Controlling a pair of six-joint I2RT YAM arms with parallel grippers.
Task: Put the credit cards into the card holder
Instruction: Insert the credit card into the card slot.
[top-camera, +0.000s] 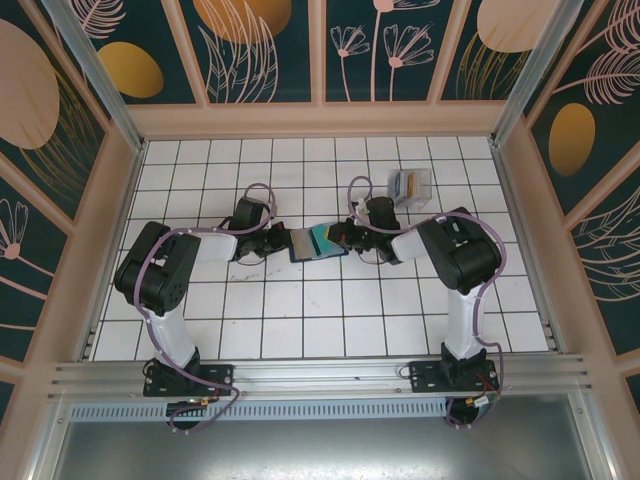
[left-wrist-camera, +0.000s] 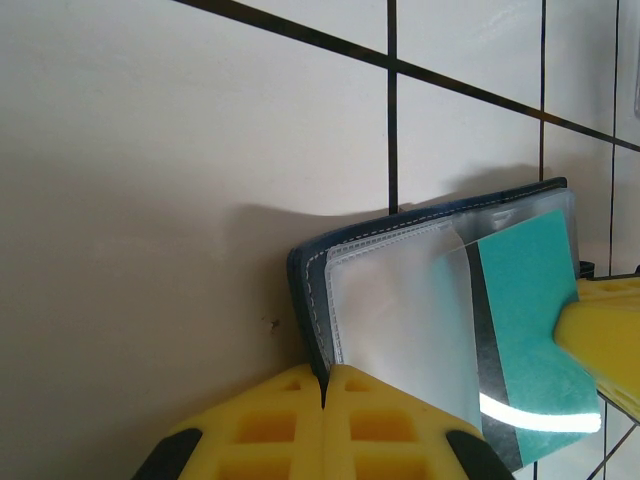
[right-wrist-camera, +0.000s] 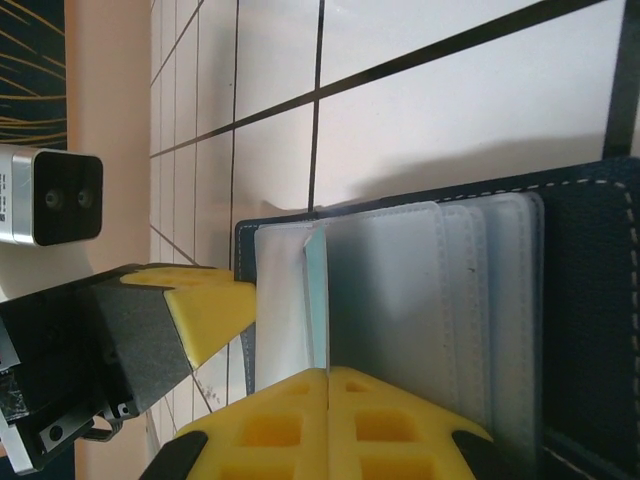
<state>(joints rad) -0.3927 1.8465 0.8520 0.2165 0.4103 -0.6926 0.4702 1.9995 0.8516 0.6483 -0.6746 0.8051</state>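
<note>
The dark navy card holder (top-camera: 303, 246) lies open on the tiled table between my two arms. My left gripper (top-camera: 283, 243) is shut on the edge of its navy cover (left-wrist-camera: 308, 285); in the left wrist view the yellow fingertips (left-wrist-camera: 285, 400) meet on that stitched edge. A teal credit card (left-wrist-camera: 525, 320) with a black stripe sits partly inside a clear sleeve (left-wrist-camera: 400, 310). My right gripper (top-camera: 341, 240) is shut on that card, which the right wrist view shows edge-on (right-wrist-camera: 316, 300) running into the closed pads (right-wrist-camera: 380, 410) between the holder's clear sleeves (right-wrist-camera: 400, 290).
A clear-grey slotted rack (top-camera: 412, 185) holding several cards stands on the tiles behind the right gripper. The wooden enclosure walls (top-camera: 120, 200) bound the table on three sides. The left wrist's camera body (right-wrist-camera: 50, 195) is close to the left of the right gripper.
</note>
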